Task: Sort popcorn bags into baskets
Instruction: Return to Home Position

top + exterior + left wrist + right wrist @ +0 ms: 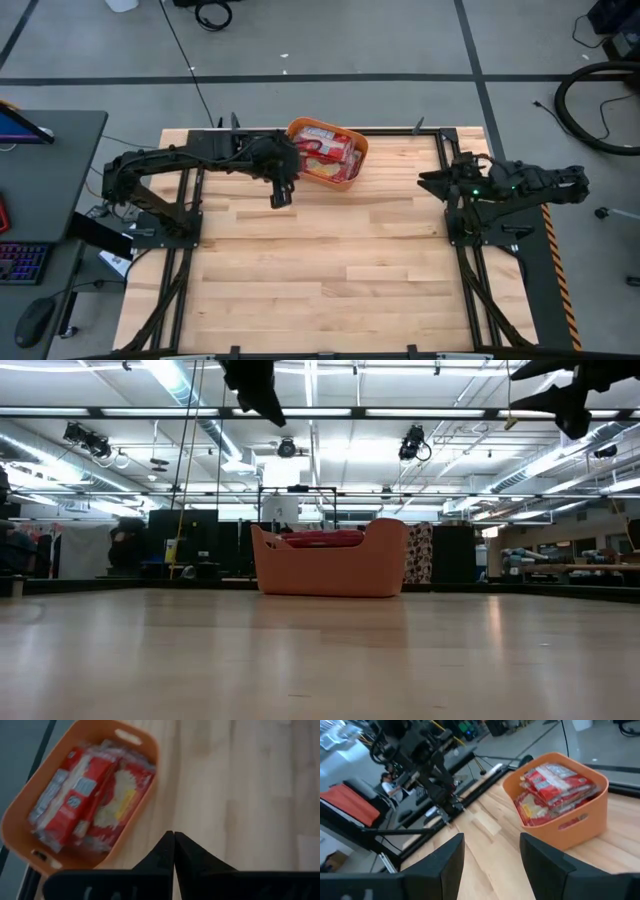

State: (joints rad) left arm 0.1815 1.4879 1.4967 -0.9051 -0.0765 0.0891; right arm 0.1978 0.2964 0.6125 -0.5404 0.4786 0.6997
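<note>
An orange basket (362, 150) stands on the wooden table near its far edge, resting on its base. Several red popcorn bags (322, 148) with pale panels lie piled inside it (95, 795) (552, 785). My left gripper (280, 197) hovers above the table just to the near-left of the basket. Its fingers are shut with nothing between them (173, 834). My right gripper (425, 180) is drawn back at the table's right side, open and holding nothing (491, 842), and faces the basket (580, 822).
Bare wood (330, 270) stretches from the basket to the near edge. Black frame rails (190, 250) run along both sides of the table. A grey desk (50, 170) with a keyboard stands beyond the left edge. Cables and a wheel lie on the floor behind.
</note>
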